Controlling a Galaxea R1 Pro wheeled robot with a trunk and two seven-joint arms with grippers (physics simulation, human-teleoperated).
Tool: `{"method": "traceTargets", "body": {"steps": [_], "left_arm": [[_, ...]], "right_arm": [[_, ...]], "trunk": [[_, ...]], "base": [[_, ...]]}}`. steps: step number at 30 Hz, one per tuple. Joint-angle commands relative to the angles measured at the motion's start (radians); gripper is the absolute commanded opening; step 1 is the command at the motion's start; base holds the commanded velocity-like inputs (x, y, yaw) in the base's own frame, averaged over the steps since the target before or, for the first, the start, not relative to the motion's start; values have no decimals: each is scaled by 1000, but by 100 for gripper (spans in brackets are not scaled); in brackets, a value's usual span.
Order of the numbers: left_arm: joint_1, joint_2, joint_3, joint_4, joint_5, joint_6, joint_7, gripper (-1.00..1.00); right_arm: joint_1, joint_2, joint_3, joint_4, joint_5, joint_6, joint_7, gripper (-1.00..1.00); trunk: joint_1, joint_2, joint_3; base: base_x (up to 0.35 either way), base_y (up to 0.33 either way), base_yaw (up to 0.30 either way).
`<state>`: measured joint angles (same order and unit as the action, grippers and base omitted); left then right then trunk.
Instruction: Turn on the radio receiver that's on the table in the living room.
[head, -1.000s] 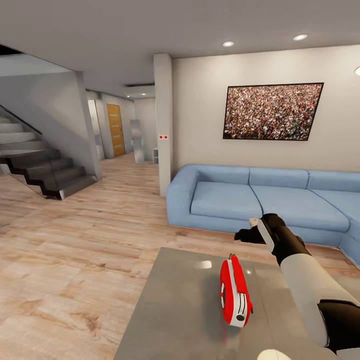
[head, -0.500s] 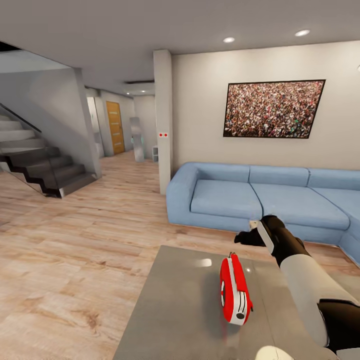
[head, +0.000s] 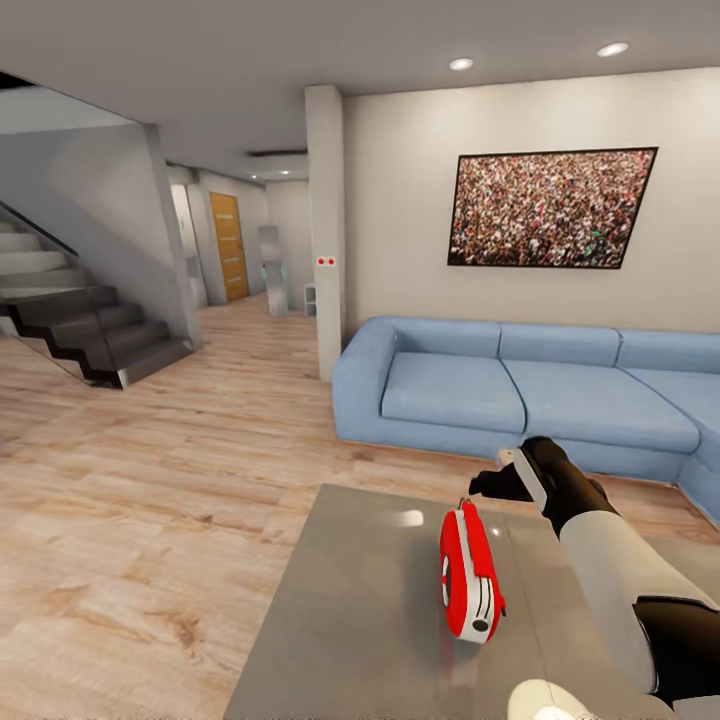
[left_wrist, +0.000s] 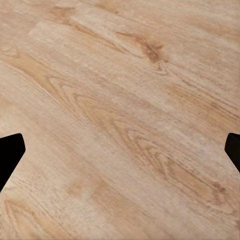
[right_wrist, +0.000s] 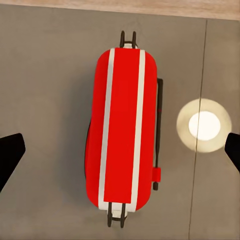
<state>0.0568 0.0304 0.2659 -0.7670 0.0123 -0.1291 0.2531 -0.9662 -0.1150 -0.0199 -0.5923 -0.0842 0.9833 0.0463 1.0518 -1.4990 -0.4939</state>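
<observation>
— Where do we see the radio receiver (head: 470, 576)?
— Upright on the table (head: 350, 620), long axis running away from us toward the sofa (head: 520, 395). We read no lettering on it.
— And our grippers?
— Right gripper (right_wrist: 120, 150) spread wide above it; left gripper (left_wrist: 120, 150) spread wide over the floor (left_wrist: 125, 100).

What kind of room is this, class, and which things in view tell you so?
Most likely a home living room: a blue sectional sofa, a low grey coffee table holding a red radio, and a framed crowd photo.
</observation>
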Motion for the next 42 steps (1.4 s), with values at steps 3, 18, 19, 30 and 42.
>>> {"method": "traceTargets", "body": {"steps": [3,18,19,30,42], "left_arm": [[0,0,0,0,0,-1,0,100],[0,0,0,0,0,-1,0,100],[0,0,-1,0,0,-1,0,100],[0,0,-1,0,0,-1,0,100],[0,0,-1,0,-1,-1,0,100]], "right_arm": [[0,0,0,0,1,0,1,100],[0,1,0,2,-2,-14,3,100],[0,1,0,3,-2,-14,3,100],[0,2,0,6,-3,-15,3,100],[0,2,0,6,-2,-15,3,100]], "trunk": [[0,0,-5],[0,0,-29],[0,0,-31],[0,0,-49],[0,0,-68]], "base": [[0,0,0],[0,0,0],[0,0,0],[0,0,0],[0,0,0]]}}
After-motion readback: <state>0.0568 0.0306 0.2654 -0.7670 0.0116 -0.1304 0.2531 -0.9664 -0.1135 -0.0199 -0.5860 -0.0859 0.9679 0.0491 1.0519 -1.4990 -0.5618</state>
